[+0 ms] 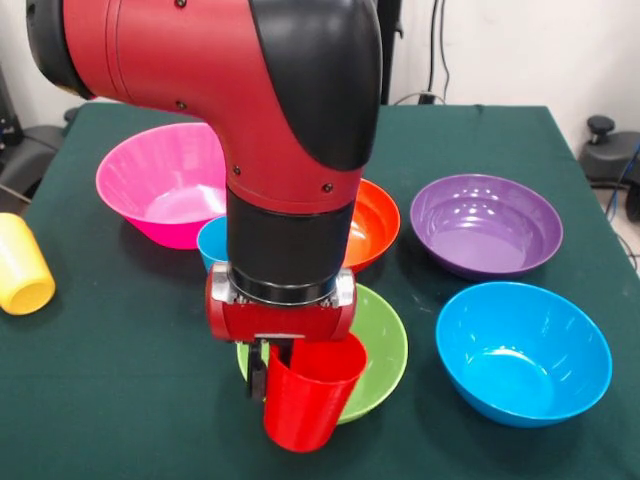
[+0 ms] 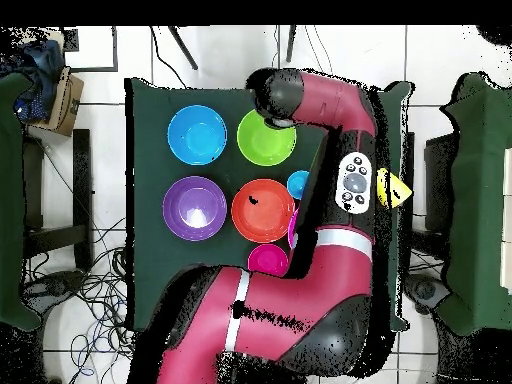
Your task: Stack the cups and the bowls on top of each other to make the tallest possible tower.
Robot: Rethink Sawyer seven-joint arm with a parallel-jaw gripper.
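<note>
We start at the gripper [image 1: 272, 368], which hangs low at the front edge of the table on the end of the red and black arm [image 1: 280, 120]. It is clamped on the rim of the red cup [image 1: 310, 395]: one dark finger [image 1: 258, 378] shows outside the cup's wall, and the other seems to sit inside the mouth. The cup is upright, mouth up, its long axis close to vertical with a slight lean, tapering toward its base. We judge it lifted over the near rim of the lime green bowl [image 1: 385, 345], though we cannot tell whether its base touches anything.

Just behind the arm sits the light blue cup [image 1: 211, 240], upright, beside the large hot pink bowl [image 1: 165, 180]. The orange bowl [image 1: 375, 220] lies behind the green one. To the side stand the purple bowl [image 1: 487, 222] and the blue bowl [image 1: 522, 350], both mouth up and apart from each other. A yellow cup [image 1: 22, 268] lies on its side near the table's edge, well apart from the rest.

In the overhead view the bowls spread singly over the green table [image 2: 150, 130], and a small pink-red bowl [image 2: 267, 260] shows near the arm.

No tower appears yet; we judge nearly all the stacking still to be done.
</note>
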